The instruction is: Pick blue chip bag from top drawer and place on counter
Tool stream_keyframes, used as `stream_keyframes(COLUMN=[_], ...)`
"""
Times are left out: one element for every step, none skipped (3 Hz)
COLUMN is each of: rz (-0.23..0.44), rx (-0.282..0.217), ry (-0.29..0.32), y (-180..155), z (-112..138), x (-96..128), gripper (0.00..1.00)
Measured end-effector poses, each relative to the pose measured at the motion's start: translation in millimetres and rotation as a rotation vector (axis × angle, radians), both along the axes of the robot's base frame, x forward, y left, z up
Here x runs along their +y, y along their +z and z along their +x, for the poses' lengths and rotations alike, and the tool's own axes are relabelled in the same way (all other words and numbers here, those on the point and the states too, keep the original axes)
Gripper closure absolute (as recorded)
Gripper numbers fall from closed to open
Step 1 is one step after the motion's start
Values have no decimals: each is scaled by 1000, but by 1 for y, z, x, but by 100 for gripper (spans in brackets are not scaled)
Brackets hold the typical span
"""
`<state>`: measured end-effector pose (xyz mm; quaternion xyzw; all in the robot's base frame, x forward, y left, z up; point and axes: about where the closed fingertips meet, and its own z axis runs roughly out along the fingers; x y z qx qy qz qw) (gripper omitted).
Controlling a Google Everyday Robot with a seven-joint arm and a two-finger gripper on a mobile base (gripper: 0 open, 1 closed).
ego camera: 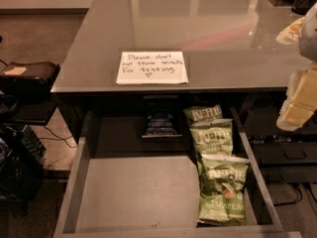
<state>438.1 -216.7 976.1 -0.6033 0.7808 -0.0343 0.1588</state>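
The blue chip bag (160,119) lies at the back of the open top drawer (133,192), half in shadow under the counter's front edge, with VINEGAR readable on it. The counter (198,24) is glossy grey and carries a white handwritten note (152,67) near its front edge. My gripper (297,100) shows as pale cream parts at the right edge of the view, above the drawer's right wall. It is well to the right of the blue bag and holds nothing that I can see.
Three light green Kettle jalapeno bags (213,139) lie in a row along the drawer's right side, right of the blue bag. A pale part of my arm (293,31) hangs over the counter's right end. Black equipment (27,78) and cables stand on the floor to the left.
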Motion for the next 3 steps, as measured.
stream_keyframes(rz=[0, 39, 110], rx=[0, -24, -48], ry=[0, -4, -10], y=[0, -15, -53], z=[0, 4, 14], x=[0, 6, 25], gripper=[0, 0, 0])
